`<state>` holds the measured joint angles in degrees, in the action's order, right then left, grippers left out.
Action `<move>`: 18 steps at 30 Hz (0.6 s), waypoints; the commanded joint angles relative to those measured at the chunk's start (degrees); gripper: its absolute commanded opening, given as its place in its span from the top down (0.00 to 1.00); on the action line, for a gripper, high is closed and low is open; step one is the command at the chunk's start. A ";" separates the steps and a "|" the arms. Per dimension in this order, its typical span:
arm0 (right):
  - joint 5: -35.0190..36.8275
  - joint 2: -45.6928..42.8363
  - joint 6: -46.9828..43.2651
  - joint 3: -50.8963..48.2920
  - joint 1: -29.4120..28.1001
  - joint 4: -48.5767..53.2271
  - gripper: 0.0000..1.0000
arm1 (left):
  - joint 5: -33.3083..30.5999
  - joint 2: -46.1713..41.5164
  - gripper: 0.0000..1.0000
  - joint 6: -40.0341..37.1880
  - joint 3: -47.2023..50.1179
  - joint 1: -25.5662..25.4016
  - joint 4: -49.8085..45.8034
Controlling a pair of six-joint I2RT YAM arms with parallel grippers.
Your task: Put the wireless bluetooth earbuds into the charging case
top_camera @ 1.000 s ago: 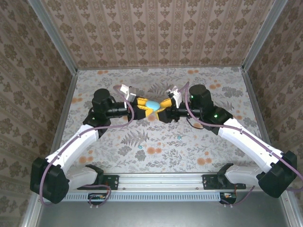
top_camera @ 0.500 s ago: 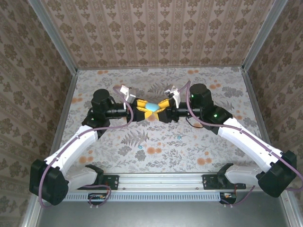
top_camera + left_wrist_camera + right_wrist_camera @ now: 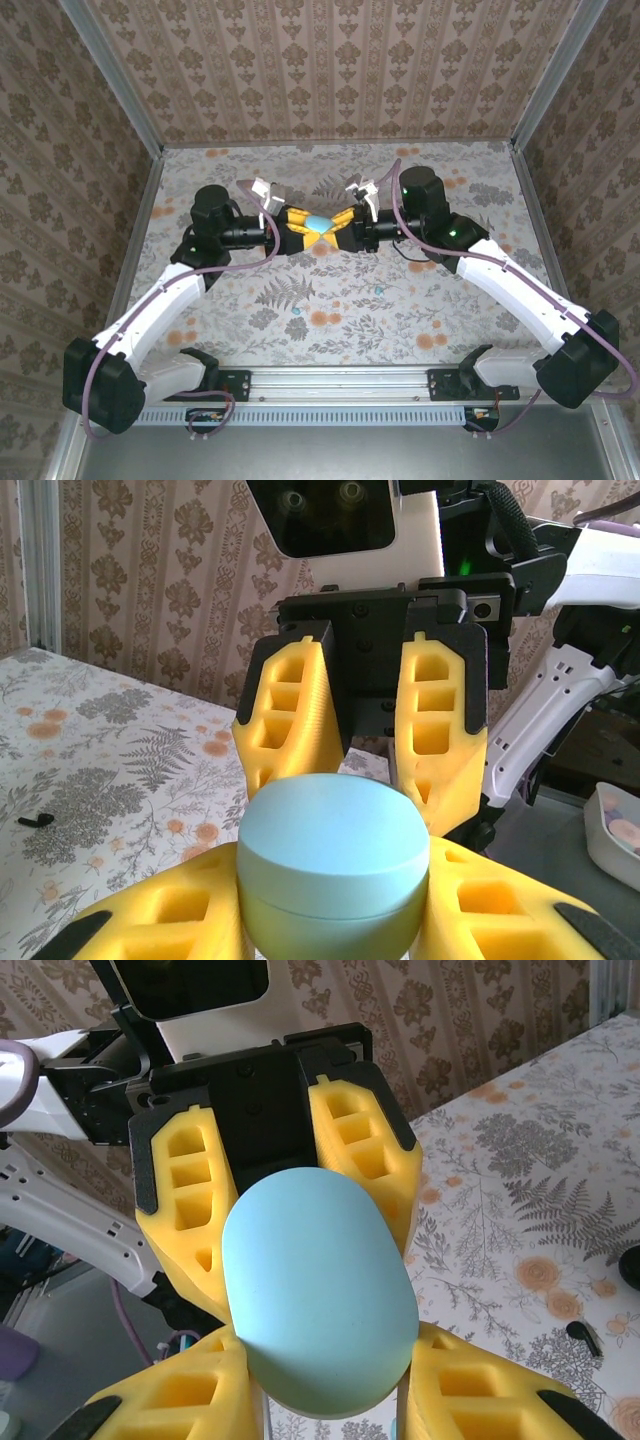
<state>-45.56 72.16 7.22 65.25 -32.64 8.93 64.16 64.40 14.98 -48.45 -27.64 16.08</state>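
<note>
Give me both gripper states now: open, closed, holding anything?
Left gripper: closed on the charging case.
Right gripper: closed on the same charging case from the opposite side, fingers against it.

You see the charging case [image 3: 318,1300], lid closed, gripped from both ends: your right pincer [image 3: 330,1350] at its near end, the left pincer [image 3: 300,1245] opposite. One black earbud [image 3: 583,1335] lies apart on the floral table [image 3: 520,1160], toward the far side.
</note>
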 commanded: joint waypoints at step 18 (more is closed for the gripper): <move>-5.60 0.36 -0.14 4.00 0.99 1.19 0.72 | 9.54 -0.29 0.68 -9.93 -3.40 -1.45 -7.90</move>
<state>-49.34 72.18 6.13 66.57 -32.05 12.80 67.40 64.42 8.05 -50.68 -27.66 9.34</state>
